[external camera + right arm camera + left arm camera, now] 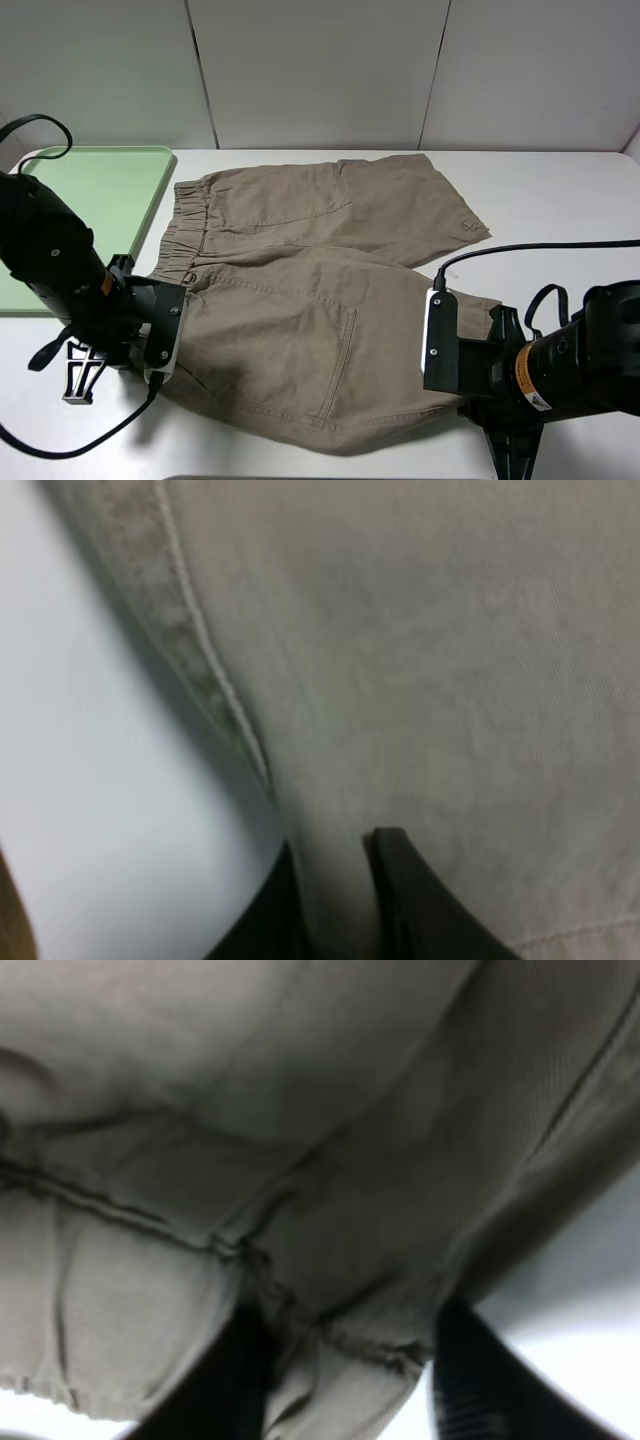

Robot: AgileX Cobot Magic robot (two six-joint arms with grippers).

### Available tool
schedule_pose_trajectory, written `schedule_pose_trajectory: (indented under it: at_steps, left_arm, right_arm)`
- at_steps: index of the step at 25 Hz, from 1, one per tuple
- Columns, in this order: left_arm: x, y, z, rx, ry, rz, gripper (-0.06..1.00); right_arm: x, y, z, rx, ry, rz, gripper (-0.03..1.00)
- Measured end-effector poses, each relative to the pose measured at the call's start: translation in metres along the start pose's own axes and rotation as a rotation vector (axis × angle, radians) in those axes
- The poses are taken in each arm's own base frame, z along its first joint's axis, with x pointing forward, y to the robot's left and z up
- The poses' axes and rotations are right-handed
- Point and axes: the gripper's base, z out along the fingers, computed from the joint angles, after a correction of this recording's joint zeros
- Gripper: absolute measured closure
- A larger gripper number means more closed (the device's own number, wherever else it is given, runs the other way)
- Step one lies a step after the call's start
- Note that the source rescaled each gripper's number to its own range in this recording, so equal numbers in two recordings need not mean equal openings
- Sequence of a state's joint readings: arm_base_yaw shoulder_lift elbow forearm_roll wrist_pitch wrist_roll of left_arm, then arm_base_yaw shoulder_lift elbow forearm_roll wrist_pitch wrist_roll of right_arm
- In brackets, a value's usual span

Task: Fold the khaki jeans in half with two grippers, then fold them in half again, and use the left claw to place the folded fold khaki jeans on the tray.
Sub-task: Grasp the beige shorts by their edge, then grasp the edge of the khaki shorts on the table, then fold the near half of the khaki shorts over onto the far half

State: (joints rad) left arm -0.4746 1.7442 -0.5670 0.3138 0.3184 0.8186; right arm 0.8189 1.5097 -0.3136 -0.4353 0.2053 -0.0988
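Note:
The khaki jeans lie spread on the white table, with the gathered waistband on the left and the legs on the right. My left gripper is at the near corner of the waistband. In the left wrist view the left gripper has bunched waistband cloth filling the space between its black fingers. My right gripper is at the hem of the near leg. Up close, the right gripper pinches a narrow fold of the hem. The mint-green tray sits at the far left, just beyond the waistband.
The table's front edge runs close below both arms. A black fin juts from the left gripper. A black cable arcs over the table toward the right arm. White wall panels rise behind the table.

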Motion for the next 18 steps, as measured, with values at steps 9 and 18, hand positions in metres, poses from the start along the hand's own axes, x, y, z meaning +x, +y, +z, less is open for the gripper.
schedule_pose_trajectory:
  at_steps: [9,18]
  left_arm:
    - [-0.001,0.001,-0.002,-0.016,-0.017,-0.159,0.83]
    - [-0.011,-0.006,-0.027,-0.083,-0.077,-0.226,0.84]
  right_arm:
    - [0.001,-0.001,0.000,0.006,0.010,-0.028,0.95]
    - [-0.018,-0.022,-0.012,0.056,0.119,-0.018,0.97]
